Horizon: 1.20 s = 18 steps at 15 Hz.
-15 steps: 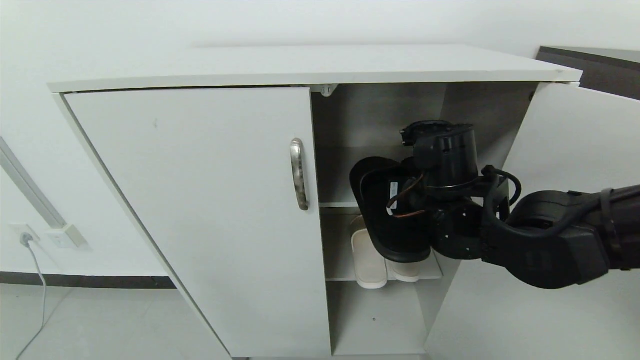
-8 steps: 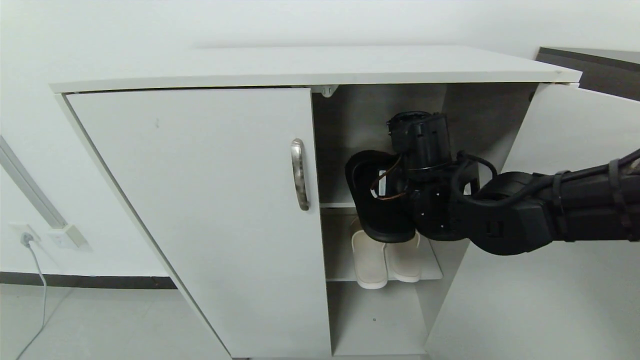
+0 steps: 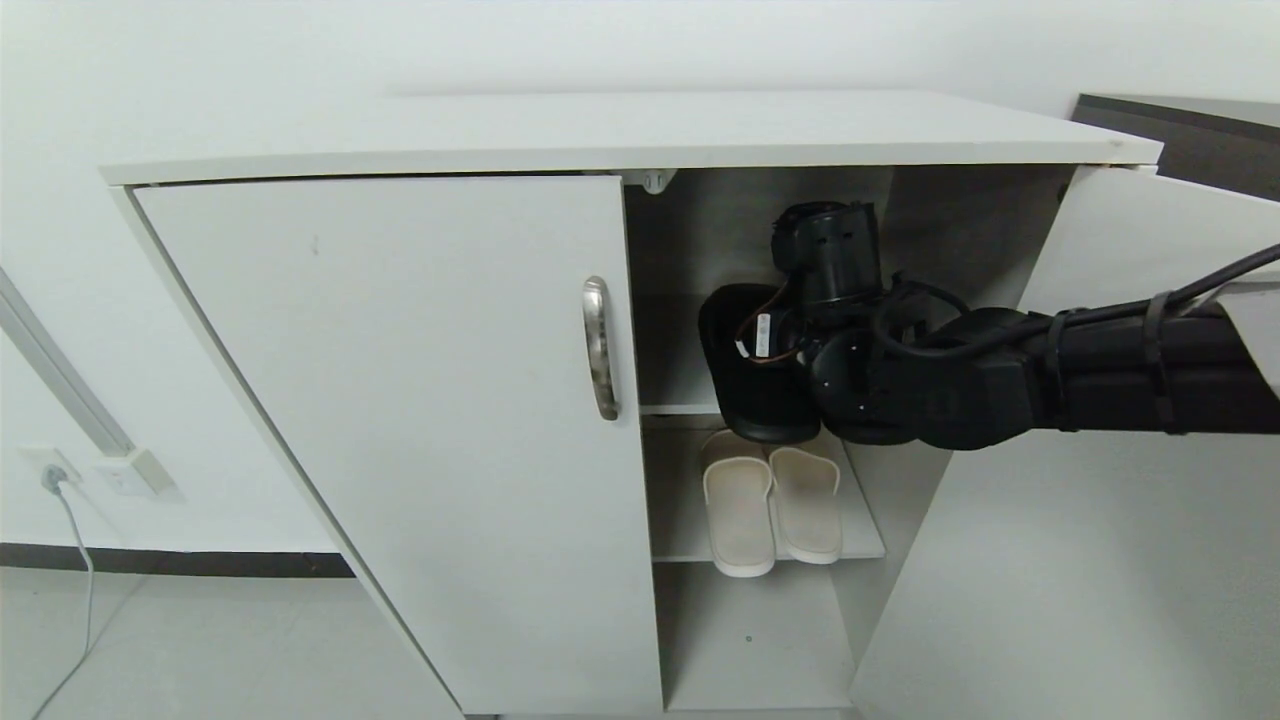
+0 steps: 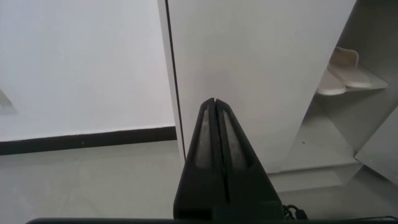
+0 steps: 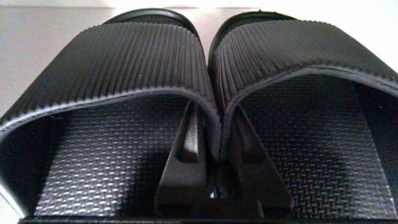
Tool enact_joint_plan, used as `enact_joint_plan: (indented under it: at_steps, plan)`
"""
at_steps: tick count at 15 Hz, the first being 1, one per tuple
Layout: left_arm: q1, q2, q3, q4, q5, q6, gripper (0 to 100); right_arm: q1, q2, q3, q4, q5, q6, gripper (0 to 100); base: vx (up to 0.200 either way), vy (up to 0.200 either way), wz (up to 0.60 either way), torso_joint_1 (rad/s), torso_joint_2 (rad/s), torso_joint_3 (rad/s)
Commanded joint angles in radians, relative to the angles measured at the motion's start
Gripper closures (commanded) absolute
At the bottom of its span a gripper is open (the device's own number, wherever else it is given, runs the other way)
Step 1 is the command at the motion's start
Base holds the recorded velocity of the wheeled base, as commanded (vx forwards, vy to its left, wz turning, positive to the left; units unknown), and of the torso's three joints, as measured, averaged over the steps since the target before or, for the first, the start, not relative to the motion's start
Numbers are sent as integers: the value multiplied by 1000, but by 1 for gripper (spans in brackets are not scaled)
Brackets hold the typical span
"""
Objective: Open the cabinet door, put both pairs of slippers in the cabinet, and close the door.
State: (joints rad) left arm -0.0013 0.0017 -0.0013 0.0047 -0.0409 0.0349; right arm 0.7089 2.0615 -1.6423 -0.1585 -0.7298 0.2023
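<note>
The white cabinet (image 3: 620,130) has its right door (image 3: 1150,260) swung open and its left door (image 3: 400,420) closed. A pair of black slippers (image 3: 755,370) is held over the upper shelf inside the opening. My right gripper (image 5: 211,168) is shut on the slippers' inner straps (image 5: 214,109), one finger in each slipper. A pair of cream slippers (image 3: 770,505) lies side by side on the middle shelf (image 3: 860,545) and shows too as cream slippers (image 4: 348,71) in the left wrist view. My left gripper (image 4: 214,106) is shut and empty, low before the closed left door (image 4: 249,62).
A metal handle (image 3: 597,347) runs down the closed door's right edge. The bottom compartment (image 3: 750,640) holds nothing. Grey floor (image 4: 93,180) and a dark baseboard lie left of the cabinet, with a wall socket and cable (image 3: 55,485).
My right arm has pushed the black slippers deeper into the cabinet, from in front of the cream pair to over the upper shelf. The cream slippers are now uncovered.
</note>
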Motion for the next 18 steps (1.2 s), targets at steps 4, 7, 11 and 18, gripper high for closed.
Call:
enact_joint_plan:
  at_steps: [4,7,11,18]
  plan:
    - [0,0,0,0,-1,0,100,-2,20,-5,1,3,2,100,0,0,0,0,0,0]
    - [0,0,0,0,-1,0,100,-2,20,-4,1,3,3,100,0,0,0,0,0,0]
    - [0,0,1,0,1,0,100,-2,20,-2,-1,4,3,100,0,0,0,0,0,0]
    - [0,0,0,0,1,-1,100,0,12,21,1,4,5,0,0,0,0,0,0,0]
